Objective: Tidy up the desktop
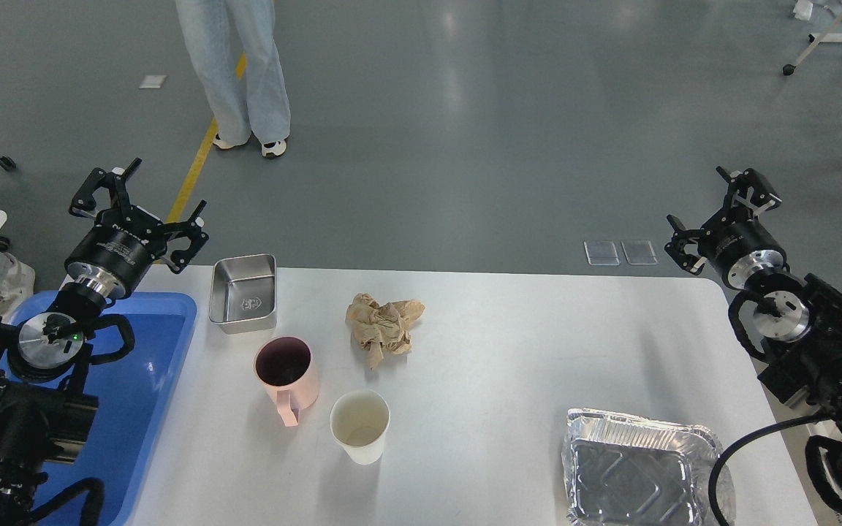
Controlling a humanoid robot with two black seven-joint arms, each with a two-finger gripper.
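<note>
Desktop [509,343] far-right corner lies bare.

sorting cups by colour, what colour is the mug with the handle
Pink mug, dark inside; head view.

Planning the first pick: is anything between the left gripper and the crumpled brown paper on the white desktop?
Yes. The open left gripper hovers beyond the white desktop's far-left corner; the empty rectangular steel tin sits between it and the crumpled brown paper. The pink mug lies nearer me, off that line.

A glossy grey floor [501,109] bears a yellow line [194,172], with caster-legged furniture [830,36] far right.
</note>
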